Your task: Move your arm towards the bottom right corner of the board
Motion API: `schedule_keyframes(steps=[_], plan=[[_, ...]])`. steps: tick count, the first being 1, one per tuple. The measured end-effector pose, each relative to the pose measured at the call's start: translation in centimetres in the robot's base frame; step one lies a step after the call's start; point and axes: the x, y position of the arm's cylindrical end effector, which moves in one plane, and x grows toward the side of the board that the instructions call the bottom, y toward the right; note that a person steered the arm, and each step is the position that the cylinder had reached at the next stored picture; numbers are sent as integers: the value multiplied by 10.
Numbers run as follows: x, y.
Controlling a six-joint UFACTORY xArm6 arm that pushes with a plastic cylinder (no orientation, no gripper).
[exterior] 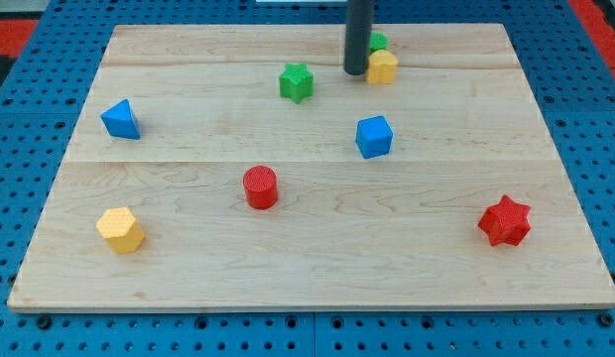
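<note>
1. Your arm's dark rod is coming down near the top edge of the pale wooden board [317,288], a little right of centre. My tip [355,72] is sitting on the wood there.
2. My tip is resting just left of the yellow plastic block [383,67], which looks rounded. Touching or a hair apart: can't tell. A small green block [377,43] is peeking out behind the rod, shape unclear.
3. There's no gripper on this rig, so nothing is opening or closing and nothing is being held. The rod only pushes.
4. The target, the board's bottom right corner, is lying far from my tip, diagonally across the worktop.
5. Blocks are lying scattered, likely just a random layout:
   - green plastic star [297,81], left of my tip toward the top edge
   - blue plastic cube [374,136], mid-board
   - red plastic cylinder [260,186], below centre
   - blue triangular block [120,119], near the left edge
   - yellow hexagonal block [120,229], toward the bottom left corner
6. The red plastic star [504,221] is sitting nearest the target corner, near the right edge.
7. Judgement: a straight diagonal is likely clipping the yellow block at the start, and passing near the blue cube and the red star. You're probably wanting to steer around them.
</note>
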Motion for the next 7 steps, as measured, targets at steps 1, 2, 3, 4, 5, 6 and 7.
schedule_keyframes(steps=[1,2,3,4,5,6,7], plan=[[-1,46],[2,70],[31,71],[62,123],[62,147],[64,148],[108,159]])
